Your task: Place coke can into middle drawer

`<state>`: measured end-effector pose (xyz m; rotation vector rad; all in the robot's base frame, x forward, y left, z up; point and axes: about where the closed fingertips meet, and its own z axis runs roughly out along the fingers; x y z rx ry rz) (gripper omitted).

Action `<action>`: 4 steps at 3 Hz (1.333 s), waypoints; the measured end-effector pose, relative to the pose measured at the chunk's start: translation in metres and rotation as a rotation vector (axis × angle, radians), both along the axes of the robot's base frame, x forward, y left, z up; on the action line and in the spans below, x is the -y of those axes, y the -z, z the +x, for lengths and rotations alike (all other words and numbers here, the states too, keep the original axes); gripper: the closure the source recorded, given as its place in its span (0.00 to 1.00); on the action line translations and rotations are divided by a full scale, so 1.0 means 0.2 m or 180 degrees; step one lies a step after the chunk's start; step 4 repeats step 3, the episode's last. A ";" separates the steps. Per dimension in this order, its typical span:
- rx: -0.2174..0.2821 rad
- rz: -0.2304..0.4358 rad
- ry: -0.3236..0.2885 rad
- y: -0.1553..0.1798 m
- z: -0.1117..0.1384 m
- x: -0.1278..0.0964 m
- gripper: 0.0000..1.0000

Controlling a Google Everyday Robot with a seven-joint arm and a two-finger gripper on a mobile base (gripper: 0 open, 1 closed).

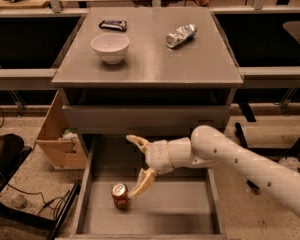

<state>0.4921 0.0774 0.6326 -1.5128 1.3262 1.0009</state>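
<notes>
**Gripper** (pixel 139 161): at the end of a white arm (pixel 250 164) that enters from the right. It sits above the pulled-out middle drawer (pixel 180 206), just below the cabinet front. The two tan fingers (pixel 143 182) are spread wide apart, one pointing up-left and one down-left, with nothing between them. The gripper grasps nothing.

**Coke can** (pixel 120 195): red with a silver top, standing upright on the drawer floor, left of centre and near the left side wall. The lower fingertip is just beside its top; whether the two touch cannot be told.

**Middle drawer:** grey and open toward the camera, with a broad flat floor and low side walls.

**Surface** (pixel 150 64): the grey cabinet top above the drawer.
- White bowl (pixel 110 46): upright, near the left edge.
- Dark wrapped bar (pixel 113 25): lying flat at the far left corner, behind the bowl.
- Shiny silver can (pixel 180 35): on its side, toward the far right, well apart from the bowl.

**Cardboard box** (pixel 55 136): open, on the floor to the left of the cabinet.
</notes>
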 end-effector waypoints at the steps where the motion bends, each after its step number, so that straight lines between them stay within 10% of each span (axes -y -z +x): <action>1: 0.0178 -0.0545 -0.0079 -0.19 -0.06 0.07 0.00; 3: 0.0554 -0.1768 0.0081 -0.51 -0.18 0.11 0.00; 4: 0.0554 -0.1768 0.0081 -0.51 -0.18 0.11 0.00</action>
